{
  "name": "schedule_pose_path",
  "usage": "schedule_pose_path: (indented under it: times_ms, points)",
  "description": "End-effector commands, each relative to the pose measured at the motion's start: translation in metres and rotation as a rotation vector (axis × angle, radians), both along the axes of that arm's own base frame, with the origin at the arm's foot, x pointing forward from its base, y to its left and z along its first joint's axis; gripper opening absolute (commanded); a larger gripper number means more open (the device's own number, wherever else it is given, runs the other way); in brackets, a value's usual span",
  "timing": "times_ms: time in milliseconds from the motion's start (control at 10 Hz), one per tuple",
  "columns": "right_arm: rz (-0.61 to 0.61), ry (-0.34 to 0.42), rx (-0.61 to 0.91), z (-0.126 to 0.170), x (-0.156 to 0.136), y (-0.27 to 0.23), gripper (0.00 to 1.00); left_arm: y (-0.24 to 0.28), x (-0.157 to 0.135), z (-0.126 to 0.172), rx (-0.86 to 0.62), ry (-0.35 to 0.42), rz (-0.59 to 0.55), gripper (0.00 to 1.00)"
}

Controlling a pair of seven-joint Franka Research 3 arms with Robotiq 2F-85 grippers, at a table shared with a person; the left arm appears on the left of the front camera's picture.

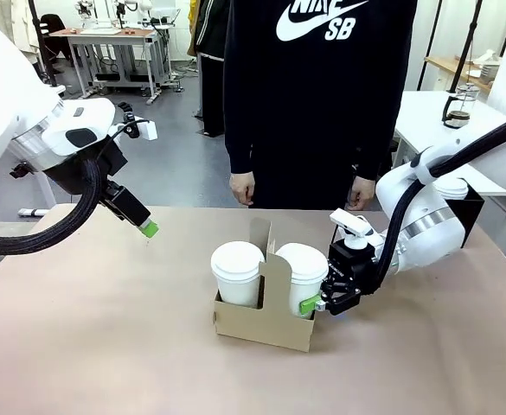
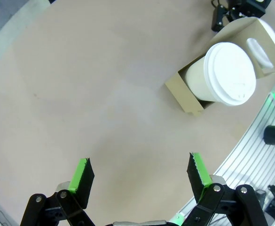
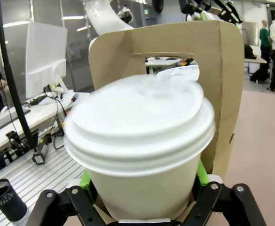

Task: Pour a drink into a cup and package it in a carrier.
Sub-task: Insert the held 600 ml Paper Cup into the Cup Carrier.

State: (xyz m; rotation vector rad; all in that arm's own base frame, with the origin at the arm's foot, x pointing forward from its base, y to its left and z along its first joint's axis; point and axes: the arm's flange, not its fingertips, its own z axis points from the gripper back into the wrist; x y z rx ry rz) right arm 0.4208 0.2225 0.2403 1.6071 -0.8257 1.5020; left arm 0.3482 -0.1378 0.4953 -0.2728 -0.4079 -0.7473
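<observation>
**A:** What sits on the bench (image 1: 105,346)?

**B:** A brown cardboard carrier (image 1: 265,322) near the middle, with a tall handle tab between its two holes. Each hole holds a white paper cup with a domed lid: the left cup (image 1: 237,272) and the right cup (image 1: 303,275).

**A:** Where is the right tool?

**B:** The right tool (image 1: 315,304) is low at the carrier's right side. Its green pads sit on either side of the right cup (image 3: 139,150), open around its body just under the lid.

**A:** And the left tool?

**B:** The left tool (image 1: 147,228) hangs above the bench, well apart from the carrier, on its left. From its wrist camera the fingers (image 2: 83,175) are spread wide with nothing between them, bare bench below.

**A:** Anyone nearby?

**B:** A person in a dark sweatshirt (image 1: 322,86) stands at the far edge, hands down.
</observation>
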Motion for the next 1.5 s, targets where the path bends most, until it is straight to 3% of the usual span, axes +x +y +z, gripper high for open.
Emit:
schedule_pose_path:
  times_ms: [0,700,800,1100,1400]
  points:
    - [0.005,-0.072,-0.014,0.014,-0.004,-0.005,1.00,-0.002,-0.001,0.003,-0.002,0.008,0.009,1.00]
    - [-0.125,-0.003,-0.212,0.054,-0.008,-0.060,1.00,-0.002,-0.001,0.003,-0.002,0.008,0.009,1.00]
    - [-0.215,0.006,-0.270,0.068,-0.013,-0.076,1.00,-0.002,-0.001,0.003,-0.002,0.008,0.009,1.00]
    - [-0.707,0.160,-0.445,0.135,-0.057,-0.164,1.00,-0.002,-0.001,0.003,-0.002,0.008,0.009,1.00]
    - [-0.922,0.191,-0.573,0.188,-0.106,-0.204,1.00,-0.002,-0.001,0.003,-0.002,0.008,0.009,1.00]
